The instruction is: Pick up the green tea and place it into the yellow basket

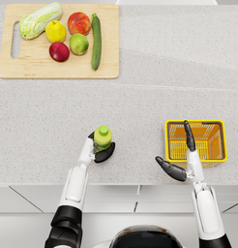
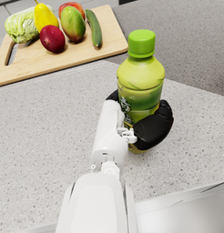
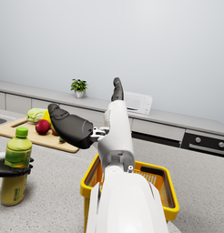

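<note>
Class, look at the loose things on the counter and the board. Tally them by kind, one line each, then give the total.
Fruit: 4
Vegetables: 2, cabbage and cucumber
Green tea bottle: 1
Yellow basket: 1
Cutting board: 1
Total: 9

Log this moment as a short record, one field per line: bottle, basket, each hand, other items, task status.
bottle: green tea upright on the counter, cap on
basket: yellow basket on the counter to the robot's right of the bottle, nothing seen in it
left hand: left hand wrapped around the bottle's lower body
right hand: right hand open, above the basket's near left side, holding nothing
other items: cutting board at the far left with cabbage, fruit and a cucumber
task status: bottle gripped, not yet in the basket
</note>
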Robot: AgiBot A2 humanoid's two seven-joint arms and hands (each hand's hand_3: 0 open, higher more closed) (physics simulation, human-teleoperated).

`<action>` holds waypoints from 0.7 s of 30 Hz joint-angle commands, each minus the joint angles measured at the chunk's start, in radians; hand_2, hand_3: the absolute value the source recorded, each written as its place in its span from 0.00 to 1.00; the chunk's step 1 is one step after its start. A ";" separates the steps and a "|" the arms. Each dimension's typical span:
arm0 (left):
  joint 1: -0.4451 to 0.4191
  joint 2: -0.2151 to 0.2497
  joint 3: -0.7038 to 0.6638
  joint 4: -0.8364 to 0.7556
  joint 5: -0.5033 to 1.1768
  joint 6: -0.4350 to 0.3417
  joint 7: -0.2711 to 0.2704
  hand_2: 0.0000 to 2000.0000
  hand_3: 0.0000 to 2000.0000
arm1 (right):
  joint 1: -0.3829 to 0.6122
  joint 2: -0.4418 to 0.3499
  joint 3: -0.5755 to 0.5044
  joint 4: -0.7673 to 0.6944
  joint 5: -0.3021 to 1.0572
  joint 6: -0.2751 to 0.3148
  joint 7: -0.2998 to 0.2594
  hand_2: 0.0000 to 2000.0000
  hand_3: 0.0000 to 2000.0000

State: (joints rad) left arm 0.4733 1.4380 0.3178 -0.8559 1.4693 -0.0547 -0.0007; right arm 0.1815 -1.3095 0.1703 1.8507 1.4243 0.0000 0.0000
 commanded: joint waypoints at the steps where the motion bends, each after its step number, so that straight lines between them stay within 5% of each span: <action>1: -0.052 -0.017 -0.030 -0.281 0.000 0.004 0.001 1.00 1.00 | 0.013 -0.008 0.022 -0.021 0.000 0.000 0.000 0.00 0.00; 9: 0.005 0.033 -0.081 -0.722 0.000 0.025 0.000 1.00 1.00 | 0.070 -0.064 0.147 -0.107 0.000 0.000 0.000 0.00 0.00; 21: -0.014 0.065 0.208 -0.778 0.000 -0.013 -0.001 1.00 1.00 | 0.167 -0.159 0.201 -0.134 0.000 0.000 0.000 0.00 0.00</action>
State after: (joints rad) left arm 0.4418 1.4920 0.4767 -1.6283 1.4693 -0.0611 -0.0010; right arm 0.3178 -1.4500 0.3648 1.7195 1.4241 0.0014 0.0000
